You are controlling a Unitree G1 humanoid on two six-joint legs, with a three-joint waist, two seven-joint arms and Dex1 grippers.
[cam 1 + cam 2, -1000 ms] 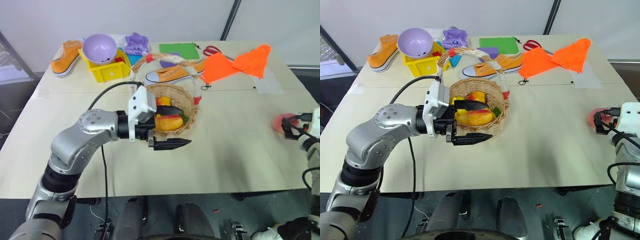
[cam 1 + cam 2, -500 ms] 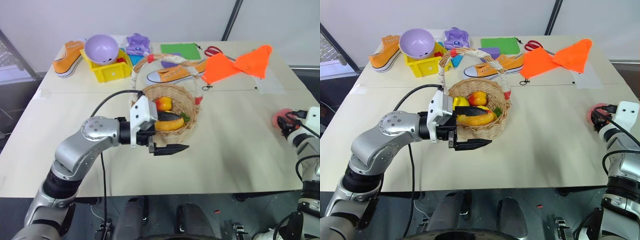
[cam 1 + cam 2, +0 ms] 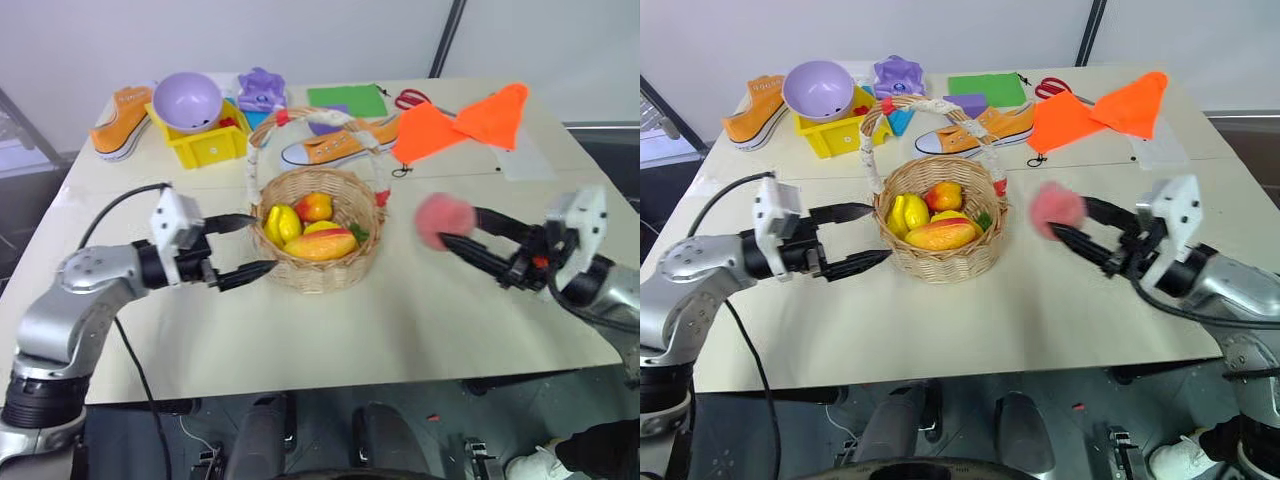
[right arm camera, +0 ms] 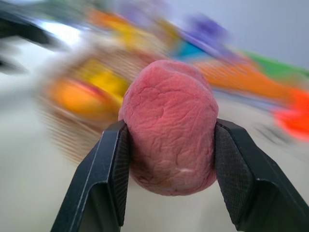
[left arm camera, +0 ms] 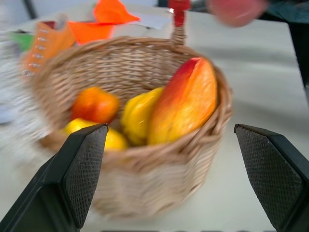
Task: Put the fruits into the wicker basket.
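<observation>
Beige table (image 3: 420, 320) before a white wall. Right gripper (image 3: 447, 232) clamps the pink peach (image 3: 437, 219), held just to the robot's right of the wicker basket (image 3: 318, 270), fingers pointing toward it. Left gripper (image 3: 243, 245), spread wide and empty, flanks the basket's opposite side; mango (image 3: 320, 245) already inside

Four fruits (image 3: 936, 222) lie inside the one wicker basket (image 3: 940, 262); a fifth, one pink peach (image 3: 1055, 208), is just beside it. Behind the basket: two orange sneakers (image 3: 975, 128).
</observation>
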